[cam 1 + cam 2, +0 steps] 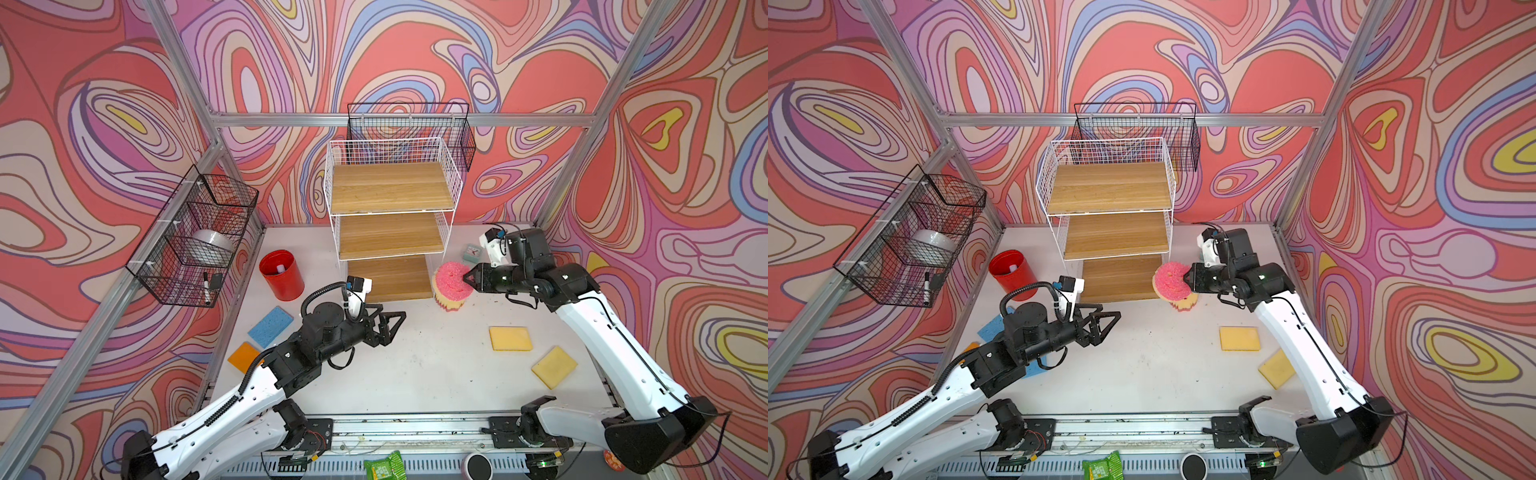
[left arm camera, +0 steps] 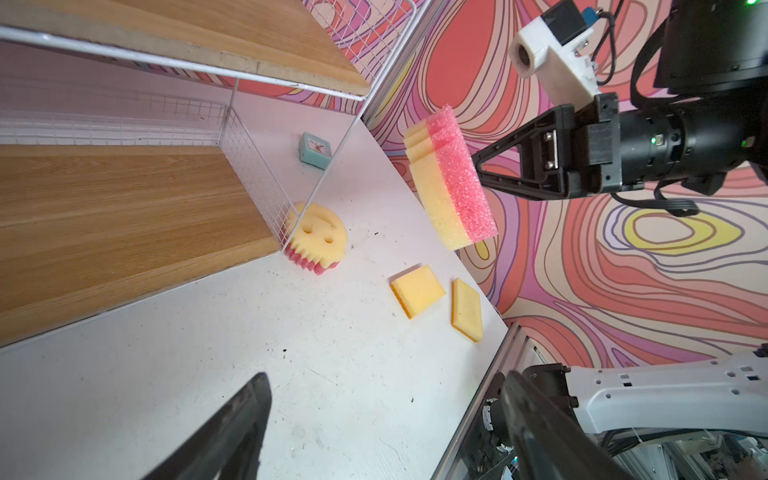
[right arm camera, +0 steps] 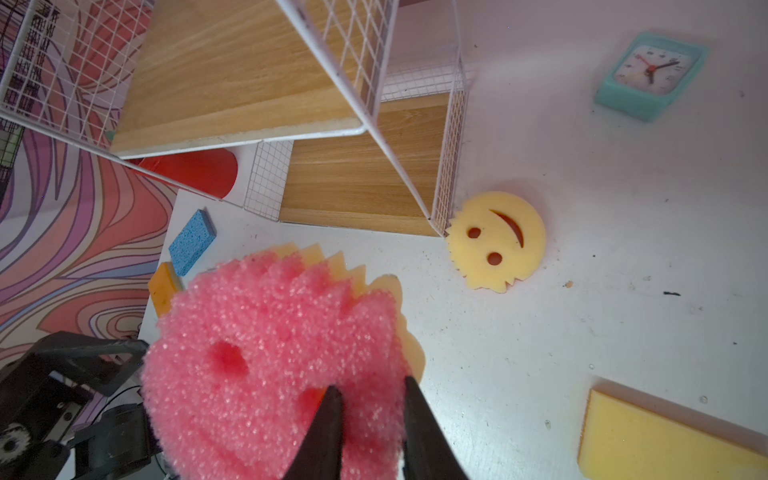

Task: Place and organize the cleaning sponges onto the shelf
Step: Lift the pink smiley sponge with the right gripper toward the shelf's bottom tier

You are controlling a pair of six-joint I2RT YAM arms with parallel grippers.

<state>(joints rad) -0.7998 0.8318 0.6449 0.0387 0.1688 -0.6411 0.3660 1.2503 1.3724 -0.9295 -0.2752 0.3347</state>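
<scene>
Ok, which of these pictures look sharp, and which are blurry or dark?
Both top views: even light, a little soft. Left wrist view: left pincer blurred and dark. Right wrist view: pink sponge and clock a bit blurred, right pincer nearly black.

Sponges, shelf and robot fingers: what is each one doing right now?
Right fingers: shut on the pink smiley sponge.
Pink smiley sponge: held up off the table.
Left fingers: open, empty.
Yellow smiley sponge: lying flat, face up.
Shelf: all three boards bare.
Blue sponge: flat on the table.
</scene>
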